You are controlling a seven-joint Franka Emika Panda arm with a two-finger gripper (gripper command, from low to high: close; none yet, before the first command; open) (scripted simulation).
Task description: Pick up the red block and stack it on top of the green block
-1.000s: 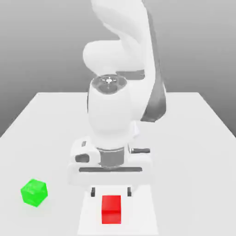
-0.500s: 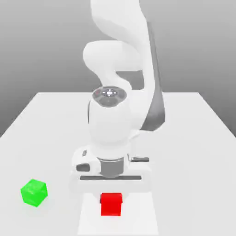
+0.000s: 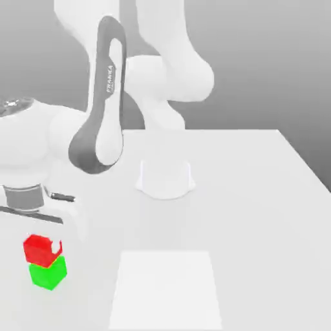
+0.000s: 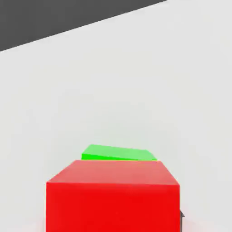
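Observation:
The red block (image 3: 39, 249) sits on top of the green block (image 3: 49, 274) near the front of the table at the exterior view's left. My gripper (image 3: 41, 249) reaches down from above and is shut on the red block, and one dark fingertip (image 3: 59, 246) shows against the block's side. In the hand view the red block (image 4: 113, 199) is very close. A strip of the green block (image 4: 118, 153) shows just past it, and a sliver of a dark fingertip (image 4: 181, 215) lies at the red block's edge.
A paler square patch (image 3: 167, 291) marks the white table (image 3: 258, 194) at the front centre. The arm's round base (image 3: 165, 178) stands mid-table, with the arm links arching over to the exterior view's left. The table's front edge is close to the blocks.
The arm has swung from the front centre to the exterior view's left. It carried the red block off the pale patch and onto the green block, which has not moved.

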